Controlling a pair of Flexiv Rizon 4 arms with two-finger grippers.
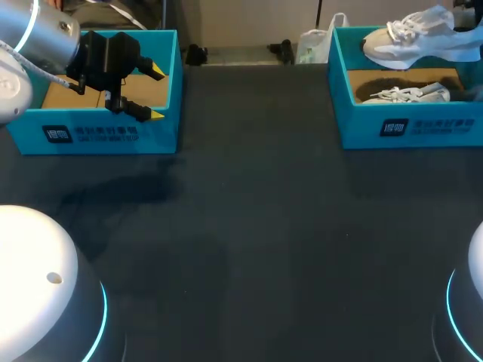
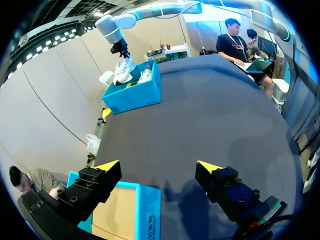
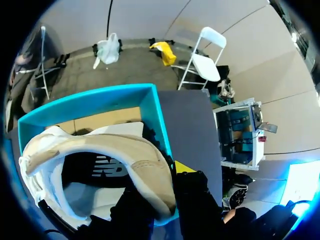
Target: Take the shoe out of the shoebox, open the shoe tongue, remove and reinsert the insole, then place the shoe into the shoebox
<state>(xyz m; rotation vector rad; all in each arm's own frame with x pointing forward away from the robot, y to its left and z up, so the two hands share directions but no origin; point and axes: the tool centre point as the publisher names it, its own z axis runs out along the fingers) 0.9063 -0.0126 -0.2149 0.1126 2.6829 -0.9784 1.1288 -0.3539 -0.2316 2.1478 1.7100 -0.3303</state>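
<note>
Dark table (image 1: 249,226). L shoebox (image 1: 98,136) at 10 o'clock, R shoebox (image 1: 407,128) at 2, w/ 2nd shoe (image 1: 404,94) inside. Lifted shoe (image 1: 423,41) hangs just above it, pinched by R gripper (image 3: 162,187). L gripper (image 1: 156,93) over L shoebox, fingers spread wide, empty.

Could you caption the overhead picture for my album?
White sneaker held above the right shoebox; left fingers open over the left shoebox.

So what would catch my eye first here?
A pale shoe hangs lifted above the blue box at the far right of the table, where a second shoe lies inside. At the far left, the left gripper, open with yellow tips, hovers over another blue box.
</note>
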